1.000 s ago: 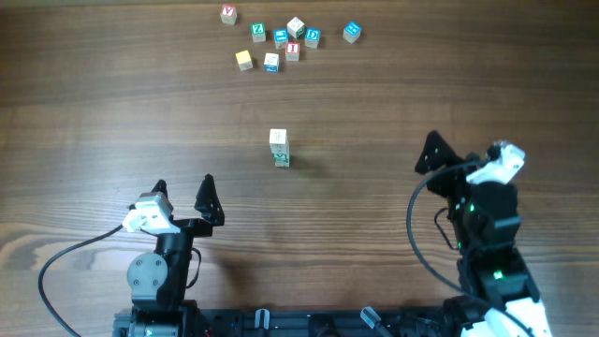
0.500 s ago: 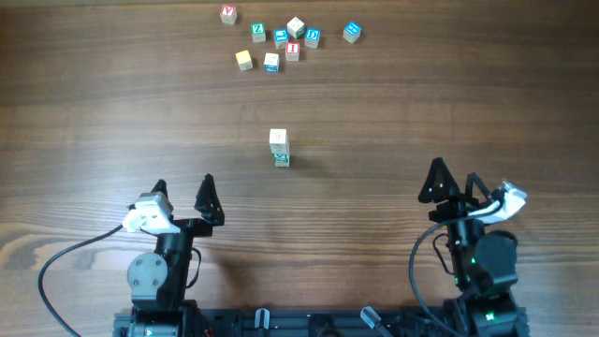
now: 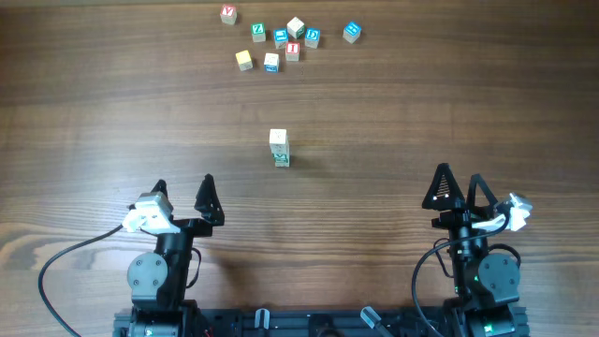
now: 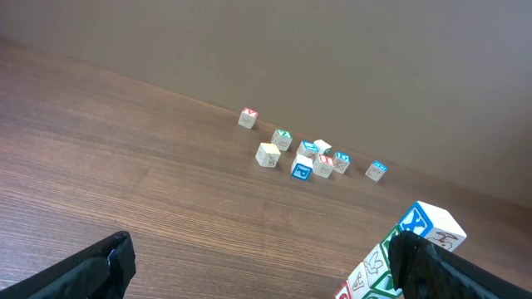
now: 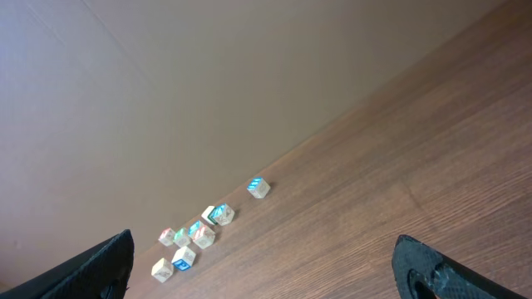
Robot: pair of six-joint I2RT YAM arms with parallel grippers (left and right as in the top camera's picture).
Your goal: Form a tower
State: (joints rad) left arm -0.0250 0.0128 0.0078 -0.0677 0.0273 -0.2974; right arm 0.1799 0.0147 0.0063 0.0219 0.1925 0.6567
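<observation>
**plank_guy:** What's it all sitting on, and what's the room like?

**blockwatcher:** It's a brown wood-grain table (image 3: 94, 112), matte, with the grain running side to side. Past its far edge the wrist views only show a plain tan wall (image 4: 374, 50).

**plank_guy:** How many of everything? Start from the near side.

**blockwatcher:** Two grippers are closest.
- The left gripper (image 3: 182, 184) has its fingers (image 4: 100, 270) spread wide, with just bare table between them.
- The right gripper (image 3: 458, 176) is the same, fingers (image 5: 449, 270) wide apart and gripping nothing.

Next comes one tower (image 3: 279, 148).
- It stands out ahead of both sets of fingertips and between the two grippers, nearer the left one's side.
- It's upright on the table and well clear of all the fingers.
- From the left wrist it pokes up right beside that gripper's right-hand finger, which hides its lower part.
- The top block has a blue print on it.
- I can't tell how many blocks are in it. The overhead view only shows the top and one side, and the wrist view cuts it off.

**plank_guy:** And the loose ones?

**blockwatcher:** There are nine loose blocks (image 3: 281, 37), way out beyond the tower and far from any fingertip, near the table's far edge. Seven are clumped together and one sits off at each end. Each lies flat on the table. The right wrist view catches them off toward its left-hand finger's side.
</observation>
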